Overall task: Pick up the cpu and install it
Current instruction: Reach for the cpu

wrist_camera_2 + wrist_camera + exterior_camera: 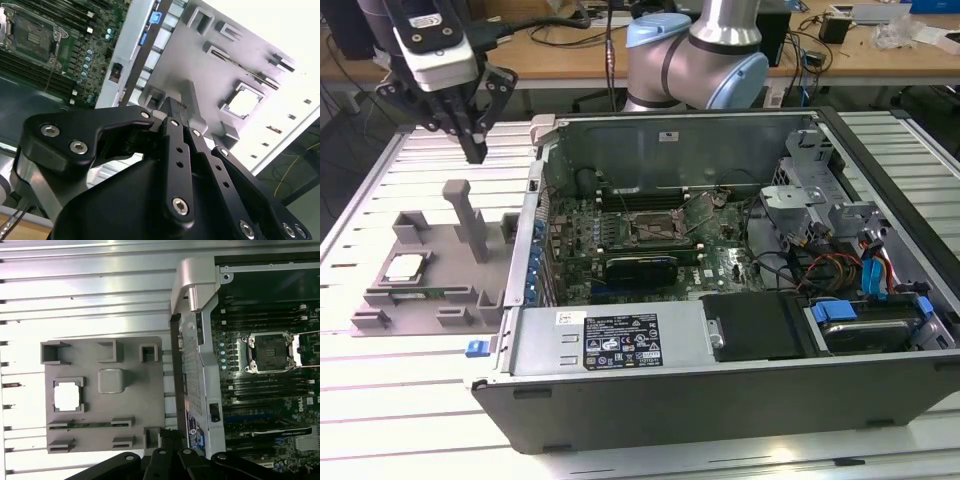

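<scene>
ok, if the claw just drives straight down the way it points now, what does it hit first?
Probably the upright post of the grey tray, roughly under the claw in the exterior view. Depth is unclear; it may land on tray beside it. The cpu lies off that line.

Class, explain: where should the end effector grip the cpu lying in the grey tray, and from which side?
Likely grip the cpu by two opposite edges, from straight above: it lies flat in a tray recess, top face exposed.
</scene>
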You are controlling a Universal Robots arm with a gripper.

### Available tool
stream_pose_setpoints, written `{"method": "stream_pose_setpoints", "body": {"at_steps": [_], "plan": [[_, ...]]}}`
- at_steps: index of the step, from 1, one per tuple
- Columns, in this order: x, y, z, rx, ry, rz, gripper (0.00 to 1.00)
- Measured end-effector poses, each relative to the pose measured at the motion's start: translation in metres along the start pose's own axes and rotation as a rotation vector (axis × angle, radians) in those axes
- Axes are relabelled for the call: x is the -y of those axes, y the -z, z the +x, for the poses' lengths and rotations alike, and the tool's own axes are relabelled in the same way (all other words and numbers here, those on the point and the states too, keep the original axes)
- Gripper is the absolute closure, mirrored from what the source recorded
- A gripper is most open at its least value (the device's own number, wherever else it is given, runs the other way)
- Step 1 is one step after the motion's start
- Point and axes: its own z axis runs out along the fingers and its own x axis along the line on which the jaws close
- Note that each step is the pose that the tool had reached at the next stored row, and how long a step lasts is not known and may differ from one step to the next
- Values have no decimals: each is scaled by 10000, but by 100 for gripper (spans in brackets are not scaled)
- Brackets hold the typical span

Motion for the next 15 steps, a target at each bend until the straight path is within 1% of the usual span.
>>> {"method": "stream_pose_setpoints", "body": {"at_steps": [4,5,7,8,10,12,13,15], "plan": [[12,-14,167,2,0,-1,89],[15,-25,224,2,0,0,89],[18,-37,280,2,-1,0,89],[21,-50,340,1,-1,0,89],[27,-65,411,1,1,0,89],[31,-78,467,1,0,0,89],[37,-94,543,2,-1,-1,89],[46,-115,656,1,0,0,89]]}}
